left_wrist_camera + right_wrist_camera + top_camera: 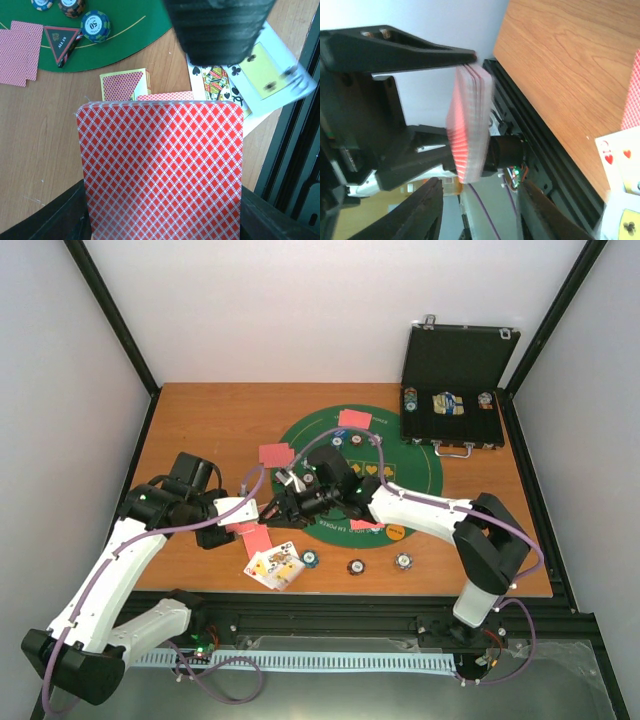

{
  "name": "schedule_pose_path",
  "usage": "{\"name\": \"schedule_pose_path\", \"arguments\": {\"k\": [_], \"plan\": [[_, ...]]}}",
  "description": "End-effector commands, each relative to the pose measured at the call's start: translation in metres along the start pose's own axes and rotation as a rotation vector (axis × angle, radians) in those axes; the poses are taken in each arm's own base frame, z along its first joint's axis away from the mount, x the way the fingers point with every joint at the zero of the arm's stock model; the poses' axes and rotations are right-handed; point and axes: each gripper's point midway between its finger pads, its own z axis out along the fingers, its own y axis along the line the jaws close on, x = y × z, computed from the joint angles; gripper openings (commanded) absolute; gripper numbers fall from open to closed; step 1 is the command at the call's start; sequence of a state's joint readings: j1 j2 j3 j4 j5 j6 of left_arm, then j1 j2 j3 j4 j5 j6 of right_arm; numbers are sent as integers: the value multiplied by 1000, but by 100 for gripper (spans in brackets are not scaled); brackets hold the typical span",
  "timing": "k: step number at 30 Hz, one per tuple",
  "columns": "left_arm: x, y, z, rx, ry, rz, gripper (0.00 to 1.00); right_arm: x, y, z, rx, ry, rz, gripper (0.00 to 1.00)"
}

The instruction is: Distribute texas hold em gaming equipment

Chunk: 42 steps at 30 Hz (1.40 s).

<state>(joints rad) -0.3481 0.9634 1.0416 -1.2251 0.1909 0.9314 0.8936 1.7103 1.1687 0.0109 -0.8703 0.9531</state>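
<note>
Filling the left wrist view, the lattice-printed card deck sits clamped in the left gripper over the wooden table. Only the right wrist view shows its layered edge, with the right gripper parted and empty.

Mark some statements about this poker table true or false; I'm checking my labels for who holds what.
The left gripper is shut on the deck of red-backed cards. True.
The right gripper grips that deck too. False: it is open, with nothing between its fingers.
The black case is closed. False: its lid stands open.
Face-up cards lie near the table's near edge. True.
</note>
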Motion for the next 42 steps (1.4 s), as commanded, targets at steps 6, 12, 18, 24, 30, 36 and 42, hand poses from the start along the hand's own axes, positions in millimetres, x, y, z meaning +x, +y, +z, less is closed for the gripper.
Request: {"name": "schedule_pose_path", "arguments": {"k": [6,12,18,24,30,36,42], "plan": [[-4,5,-2,-31,-29,24,27,13,-37,-26,78,-45,98,15],[-5,4,0,-20,-31,21,27,7,-24,-29,64,-69,35,59],[-6,4,-1,-23,-33,19,28,-4,-5,-7,20,-51,-4,67],[-3,4,-1,-25,-24,24,28,-4,7,14,-32,-27,-19,68],[-5,4,-1,-24,-28,22,28,-5,9,37,-61,11,-16,68],[-5,4,-2,-23,-28,21,28,-7,9,64,-78,52,-9,68],[-4,3,-3,-26,-29,22,27,-10,-7,80,-63,67,27,65]]}}
